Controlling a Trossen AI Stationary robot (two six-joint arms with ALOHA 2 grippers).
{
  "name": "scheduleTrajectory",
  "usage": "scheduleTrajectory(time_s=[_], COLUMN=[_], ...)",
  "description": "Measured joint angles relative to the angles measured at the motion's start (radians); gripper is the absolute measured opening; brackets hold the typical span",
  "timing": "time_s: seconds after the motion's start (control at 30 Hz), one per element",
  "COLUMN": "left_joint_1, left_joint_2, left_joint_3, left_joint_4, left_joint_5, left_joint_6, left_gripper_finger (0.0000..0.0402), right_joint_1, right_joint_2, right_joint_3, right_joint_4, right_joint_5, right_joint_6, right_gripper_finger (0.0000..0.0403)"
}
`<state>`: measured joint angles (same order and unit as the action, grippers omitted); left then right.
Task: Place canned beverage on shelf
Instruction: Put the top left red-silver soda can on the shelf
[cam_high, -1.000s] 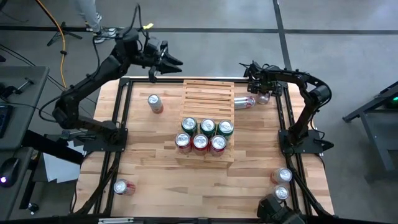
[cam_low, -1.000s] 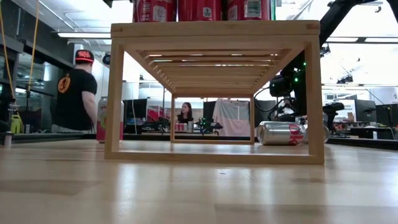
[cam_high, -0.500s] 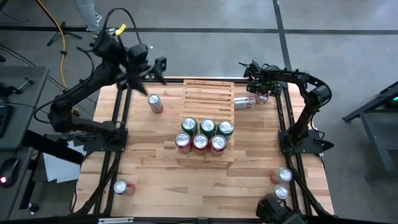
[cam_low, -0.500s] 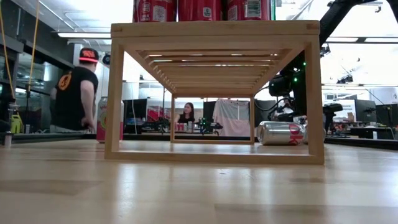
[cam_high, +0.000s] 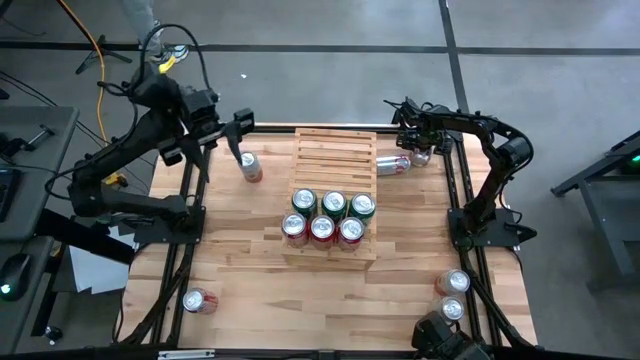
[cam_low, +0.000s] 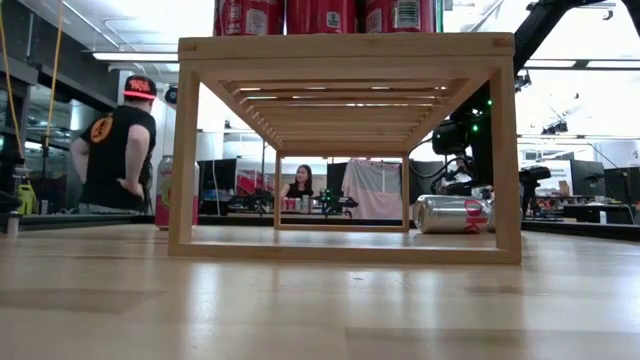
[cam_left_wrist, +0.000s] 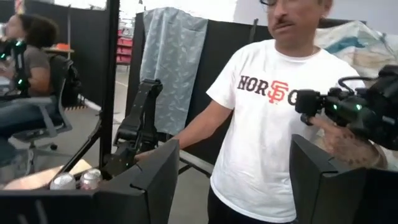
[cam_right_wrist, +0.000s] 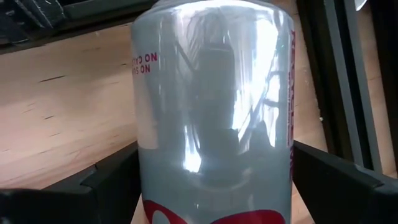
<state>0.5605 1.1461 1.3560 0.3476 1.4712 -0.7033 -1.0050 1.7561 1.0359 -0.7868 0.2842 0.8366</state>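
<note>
Six cans (cam_high: 322, 228) stand on the shelf (cam_high: 335, 152) mid-table (cam_high: 240, 260); left gripper (cam_high: 243, 124), fingers apart and empty, hovers above an upright can (cam_high: 248, 165); right gripper (cam_high: 412, 152) straddles a lying can (cam_high: 392, 165), fingers wide, grip unclear.

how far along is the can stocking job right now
Done: six cans stand in two rows at the front of the pale slatted wooden shelf. In hand: the right gripper has its open fingers around a silver can lying on its side beside the shelf. Left: an upright can below the left gripper, plus three cans near the table's front corners.
</note>
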Motion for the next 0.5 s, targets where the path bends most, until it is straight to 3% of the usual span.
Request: scheduleTrajectory(time_s=[0.13,0.4,0.5], left_joint_1=[0.048,0.193,0.230], left_joint_2=[0.000,0.008,0.022], left_joint_3=[0.000,-0.001,-0.002], left_joint_4=[-0.186,-0.931,-1.000], left_joint_5=[-0.088,-0.468,-0.537], left_joint_6=[0.107,0.733,0.790], left_gripper_finger=[0.0189,0.0190,0.0190], right_joint_1=[0.000,0.012,0.024], right_joint_2=[0.000,0.000,0.000], right_joint_3=[0.000,0.000,-0.003], right_joint_4=[0.000,0.000,0.035], right_joint_5=[-0.004,-0.007,0.000], right_joint_6=[0.000,-0.005,-0.005], right_gripper_finger=[0.0355,0.0355,0.0355])
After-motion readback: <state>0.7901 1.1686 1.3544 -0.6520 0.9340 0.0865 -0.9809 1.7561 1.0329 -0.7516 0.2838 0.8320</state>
